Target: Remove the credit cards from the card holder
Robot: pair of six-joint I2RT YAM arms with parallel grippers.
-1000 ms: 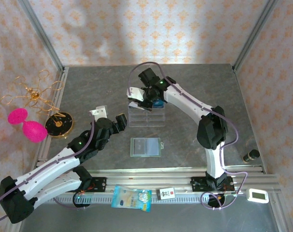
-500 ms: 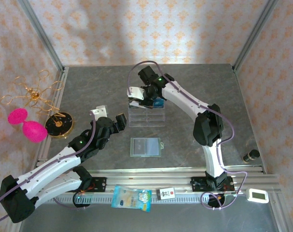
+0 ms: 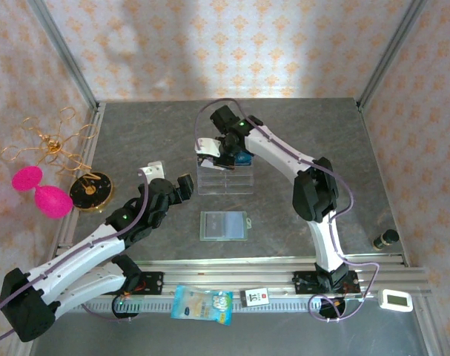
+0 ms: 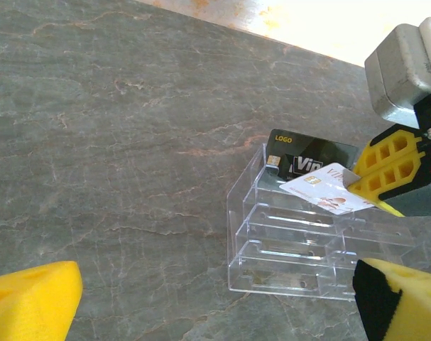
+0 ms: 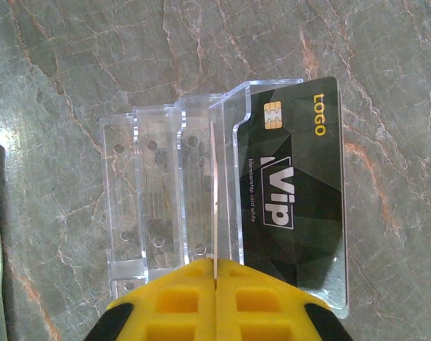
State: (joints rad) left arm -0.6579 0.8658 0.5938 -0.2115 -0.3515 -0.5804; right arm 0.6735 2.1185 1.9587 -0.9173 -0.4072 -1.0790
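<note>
Plastic, thin and whitish: your right claw (image 5: 215,288) pinches a credit card (image 4: 325,193) edge-on above the clear tiered rack (image 5: 158,206); your left claw (image 3: 169,176) gapes wide.

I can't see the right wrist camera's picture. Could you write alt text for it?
The right gripper is shut on a thin whitish card, seen edge-on, over a clear tiered rack. A black VIP card sits in the rack's back tier; grey stone-patterned table beneath.

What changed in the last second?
Right gripper, shut on the white card, sank slightly over the rack. Nothing grabbed or released. Left gripper open and parked as before; wallet and black card unmoved.
</note>
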